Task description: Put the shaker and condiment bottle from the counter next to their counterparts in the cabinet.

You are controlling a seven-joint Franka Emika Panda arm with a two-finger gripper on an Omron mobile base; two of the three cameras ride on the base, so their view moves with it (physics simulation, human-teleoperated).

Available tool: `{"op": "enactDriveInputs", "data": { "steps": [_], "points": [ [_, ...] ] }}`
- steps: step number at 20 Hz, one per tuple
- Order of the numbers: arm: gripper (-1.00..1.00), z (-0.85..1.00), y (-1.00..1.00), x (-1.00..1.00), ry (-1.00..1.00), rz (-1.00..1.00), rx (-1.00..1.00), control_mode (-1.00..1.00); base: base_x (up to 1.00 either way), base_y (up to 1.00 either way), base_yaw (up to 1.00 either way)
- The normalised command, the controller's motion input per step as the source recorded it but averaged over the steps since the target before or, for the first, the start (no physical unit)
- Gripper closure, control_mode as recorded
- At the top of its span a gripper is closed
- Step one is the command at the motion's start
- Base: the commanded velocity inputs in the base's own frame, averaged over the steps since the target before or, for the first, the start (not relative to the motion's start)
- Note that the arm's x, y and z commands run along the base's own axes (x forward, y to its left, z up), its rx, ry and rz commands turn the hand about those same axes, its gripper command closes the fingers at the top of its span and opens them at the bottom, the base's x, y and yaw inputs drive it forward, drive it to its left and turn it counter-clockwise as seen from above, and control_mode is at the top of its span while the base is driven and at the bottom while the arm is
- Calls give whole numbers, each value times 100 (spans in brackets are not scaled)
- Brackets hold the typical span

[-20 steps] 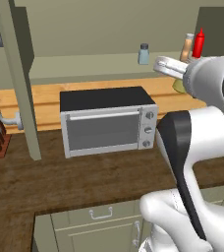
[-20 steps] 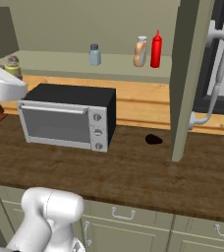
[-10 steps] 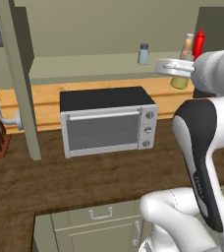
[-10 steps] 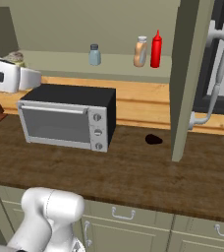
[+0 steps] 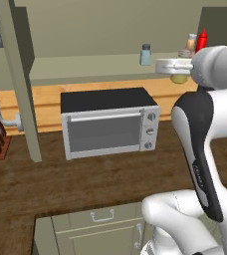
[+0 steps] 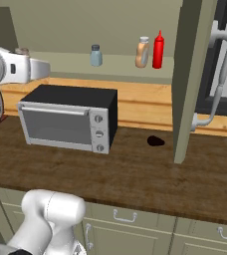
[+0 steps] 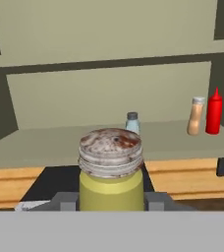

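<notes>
Yellow-olive shaker (image 7: pixel 111 170) clamped upright in the gripper (image 7: pixel 111 201), held in the air above the toaster oven (image 5: pixel 108 122), now closer to the cabinet (image 5: pixel 85 67) shelf than a second ago. On that shelf: pale blue-grey shaker (image 7: pixel 132 122), then, well to its right, tan condiment bottle (image 7: pixel 196 115) just beside red squeeze bottle (image 7: pixel 213 112). Open cabinet door (image 6: pixel 187 79) at right.

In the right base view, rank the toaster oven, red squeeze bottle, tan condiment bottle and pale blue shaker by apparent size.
1. Toaster oven, by far the largest.
2. Red squeeze bottle.
3. Tan condiment bottle, slightly shorter than the red one beside it.
4. Pale blue shaker, smallest.
All three shelf items stand at similar depth, so their order is reliable.
</notes>
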Motion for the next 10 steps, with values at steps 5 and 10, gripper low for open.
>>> {"op": "enactDriveInputs", "data": {
  "steps": [5,10],
  "points": [
    [100,0,3,46,-3,-2,-15,-100,0,0,0],
    [100,-20,0,70,0,-2,-9,-100,0,0,0]
  ]
}}
